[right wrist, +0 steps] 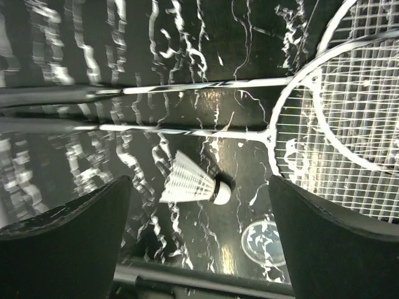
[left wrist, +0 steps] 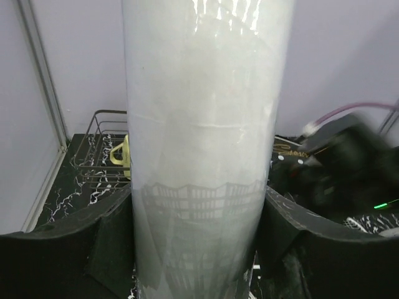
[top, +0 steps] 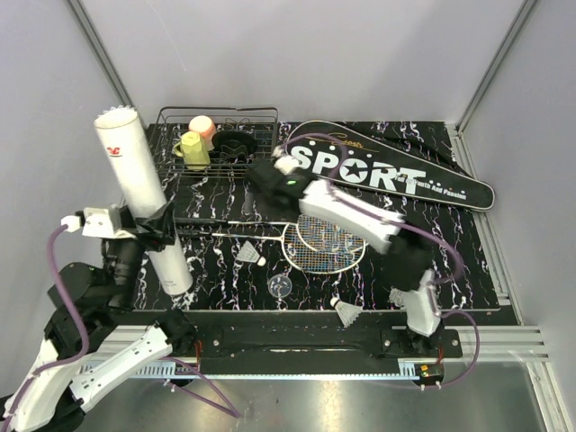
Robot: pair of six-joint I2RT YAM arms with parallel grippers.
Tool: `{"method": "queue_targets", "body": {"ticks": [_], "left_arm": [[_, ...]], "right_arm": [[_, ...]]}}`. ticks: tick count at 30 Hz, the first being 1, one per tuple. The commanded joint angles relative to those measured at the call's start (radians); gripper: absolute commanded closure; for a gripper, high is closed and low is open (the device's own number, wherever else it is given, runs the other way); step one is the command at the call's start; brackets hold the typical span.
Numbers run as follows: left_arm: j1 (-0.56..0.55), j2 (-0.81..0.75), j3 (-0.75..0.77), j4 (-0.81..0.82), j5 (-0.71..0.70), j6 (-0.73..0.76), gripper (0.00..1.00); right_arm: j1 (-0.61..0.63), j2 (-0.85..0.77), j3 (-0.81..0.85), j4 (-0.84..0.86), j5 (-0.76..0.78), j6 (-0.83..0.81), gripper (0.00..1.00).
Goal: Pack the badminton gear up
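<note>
**How the cameras sit**

The top view looks down from above the near edge over the whole worktop (top: 225, 283). The left wrist view faces the back wall (left wrist: 336, 56), close against the tube (left wrist: 206, 156). The right wrist view looks down from near at a shuttlecock (right wrist: 190, 184) and rackets (right wrist: 349, 143); the top view shows these too.

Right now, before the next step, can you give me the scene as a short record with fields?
left gripper: closed on the long white tube, which is tilted
right gripper: open, empty, aimed at a shuttlecock lying on the mat
rackets: two, flat, heads overlapping
SPORT bag: back right, lying flat
second shuttlecock: near the front edge
wire basket: back left, cups inside
</note>
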Motion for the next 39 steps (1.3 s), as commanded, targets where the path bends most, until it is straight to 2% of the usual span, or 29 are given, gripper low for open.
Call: {"method": "queue_targets", "body": {"ticks": [1,2,3,5,6,8,10,12,16,22,28,39], "left_arm": [[0.002,-0.041,0.04,0.021,-0.074,-0.01,0.76],[0.002,-0.047,0.042,0.012,-0.071,-0.013,0.76],[0.002,-0.055,0.044,0.002,-0.067,-0.014,0.76],[0.004,-0.061,0.05,-0.019,-0.063,-0.014,0.76],[0.002,-0.07,0.051,-0.027,-0.059,-0.014,0.76],[0.004,-0.076,0.051,-0.035,-0.054,-0.014,0.76],[0.004,-0.082,0.051,-0.039,-0.054,-0.014,0.76],[0.002,-0.082,0.051,-0.041,-0.05,-0.014,0.76],[0.002,-0.076,0.048,-0.035,-0.045,-0.014,0.76],[0.002,-0.069,0.034,-0.027,-0.03,-0.016,0.77],[0.004,-0.082,0.031,-0.024,-0.034,-0.016,0.77],[0.004,-0.062,0.033,-0.027,-0.025,-0.042,0.77]], "right_arm": [[0.085,0.308,0.448,-0.431,0.176,0.134,0.0],[0.094,0.369,0.535,-0.547,0.165,0.161,0.0],[0.104,0.474,0.682,-0.587,0.18,0.166,0.0],[0.137,0.553,0.811,-0.63,0.205,0.157,0.01],[0.148,0.598,0.823,-0.627,0.205,0.151,0.01],[0.173,0.616,0.817,-0.596,0.208,0.146,0.08],[0.186,0.609,0.76,-0.572,0.229,0.151,0.2],[0.199,0.586,0.689,-0.532,0.234,0.153,0.25],[0.22,0.58,0.646,-0.516,0.279,0.146,0.27],[0.228,0.64,0.685,-0.521,0.289,0.107,0.29],[0.229,0.62,0.654,-0.489,0.32,0.079,0.48],[0.229,0.614,0.654,-0.444,0.305,0.062,0.72]]}}
